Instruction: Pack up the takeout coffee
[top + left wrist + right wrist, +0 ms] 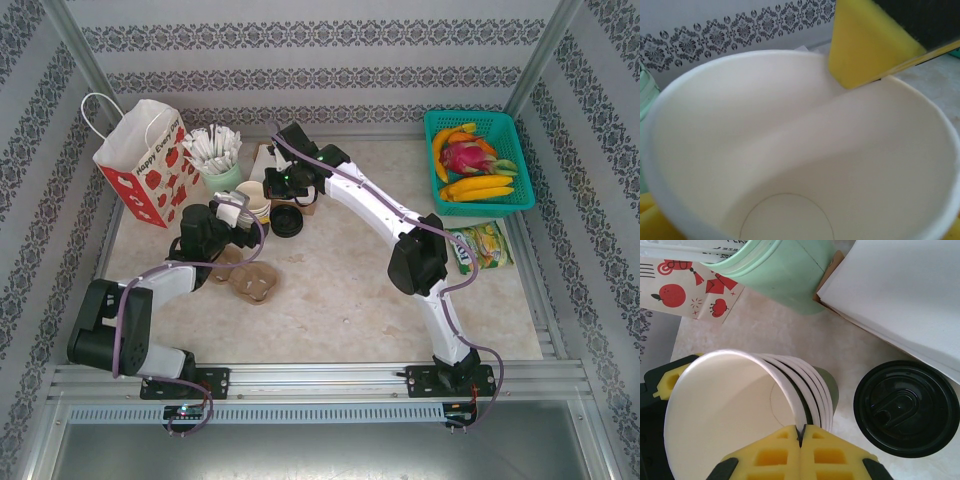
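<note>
**Both grippers busy at the cup stack; a black lid lay free beside it**

Nearest the arm bases, a cardboard cup carrier (pixel 250 283) lay on the bench (pixel 350 290), on the near side of the stack of lidless cups (pixel 810 385). At the stack, the left gripper (pixel 243 208) had its fingers (pixel 865 45) wide on either side of the top cup (pixel 790 150). Whether they pressed on it could not be told. The right gripper (pixel 800 440) had its pads together at the stack's rims, and it was unclear whether a paper edge was nipped between them. The black lid lay just right of the stack, held by nothing. Beyond the stack stood the pale green cup (pixel 785 275) of sticks, and left of that the gift bag (pixel 145 165).

The likeliest trouble was a nested cup sticking. A pull could then drag the stack over into the lid, or the right wrist could nudge it.

The right wrist view gave the closed pads and the lid's face. The left wrist view looked into the top cup, empty to its base. The overhead view placed the bag and the carrier.
</note>
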Controlling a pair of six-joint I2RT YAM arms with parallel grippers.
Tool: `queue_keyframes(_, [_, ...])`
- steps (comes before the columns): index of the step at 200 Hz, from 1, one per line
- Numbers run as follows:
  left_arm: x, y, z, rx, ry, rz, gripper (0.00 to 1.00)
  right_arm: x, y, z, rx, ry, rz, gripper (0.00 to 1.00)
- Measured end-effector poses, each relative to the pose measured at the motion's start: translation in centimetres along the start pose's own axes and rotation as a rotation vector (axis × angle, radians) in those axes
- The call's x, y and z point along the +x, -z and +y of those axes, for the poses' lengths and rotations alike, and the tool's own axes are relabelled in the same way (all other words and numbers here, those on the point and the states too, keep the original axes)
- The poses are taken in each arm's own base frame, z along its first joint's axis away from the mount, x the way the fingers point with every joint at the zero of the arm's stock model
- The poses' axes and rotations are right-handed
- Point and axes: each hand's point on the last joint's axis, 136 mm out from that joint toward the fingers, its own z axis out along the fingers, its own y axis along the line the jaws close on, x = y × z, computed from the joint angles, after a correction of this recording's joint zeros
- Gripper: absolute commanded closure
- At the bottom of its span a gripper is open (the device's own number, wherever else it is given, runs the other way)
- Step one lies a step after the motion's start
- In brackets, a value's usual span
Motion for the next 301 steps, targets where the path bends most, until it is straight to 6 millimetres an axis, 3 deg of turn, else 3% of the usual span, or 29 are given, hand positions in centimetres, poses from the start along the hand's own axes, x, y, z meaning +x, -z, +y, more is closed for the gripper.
queue_keyframes(42, [0.4, -0.6, 0.0, 0.006, -0.006, -0.005, 0.24, 0.0, 0.1, -0.1, 0.005, -0.001, 0.001, 1.0])
queue_keyframes(104, [0.1, -0.6, 0.1, 0.006, -0.01, -0.016, 0.18, -0.3, 0.5, -0.1, -0.005, -0.004, -0.004, 1.0])
queue_keyframes(221, [-2.9, -0.4, -1.2, 0.101, -0.052, -0.09, 0.2, -0.9, 4.5, -0.7, -0.074, -0.042, -0.047, 1.0])
queue_keyframes(244, [-3.3, -0.6, -1.3, 0.117, -0.057, -0.076, 0.2, -1.0, 4.9, -0.4, -0.083, -0.039, -0.049, 1.0])
queue_keyframes(279, [-3.6, -0.7, -0.4, 0.098, -0.049, -0.06, 0.21, -1.7, 4.5, 1.9, -0.097, -0.009, -0.05, 1.0])
queue_keyframes(301, [-3.2, -0.9, 0.0, 0.095, -0.04, -0.028, 0.21, -1.8, 4.1, 1.8, -0.081, 0.003, -0.054, 1.0])
